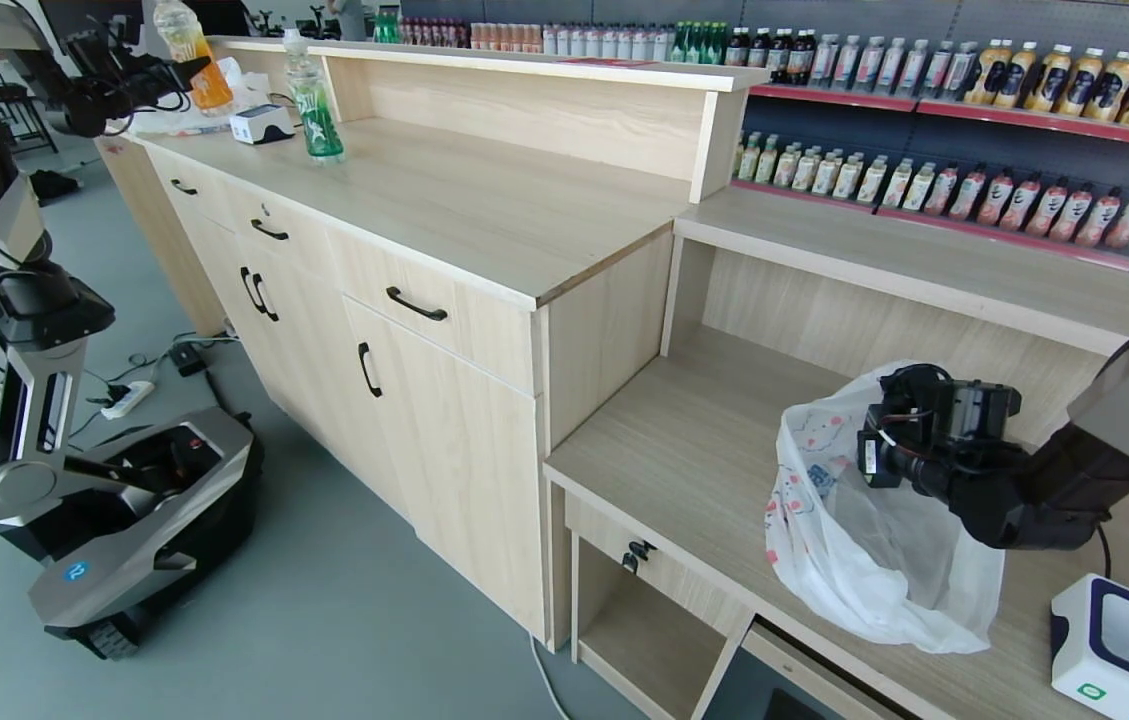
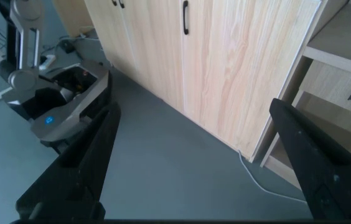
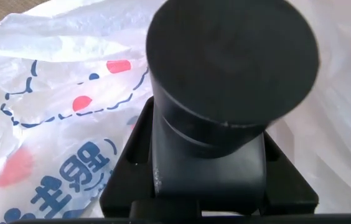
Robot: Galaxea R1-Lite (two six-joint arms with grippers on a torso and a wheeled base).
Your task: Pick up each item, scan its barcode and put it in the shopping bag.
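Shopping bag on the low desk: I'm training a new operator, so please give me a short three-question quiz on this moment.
1. True or false: the left gripper has its fingers shut on a bottle.
2. The shopping bag sits on: A) the tall counter; B) the low desk, near the scanner; C) the floor.
3. What does the right gripper hold at the mouth of the bag?

Key: 1 false, the fingers stand open and empty. 2 B. 3 a dark cylinder.
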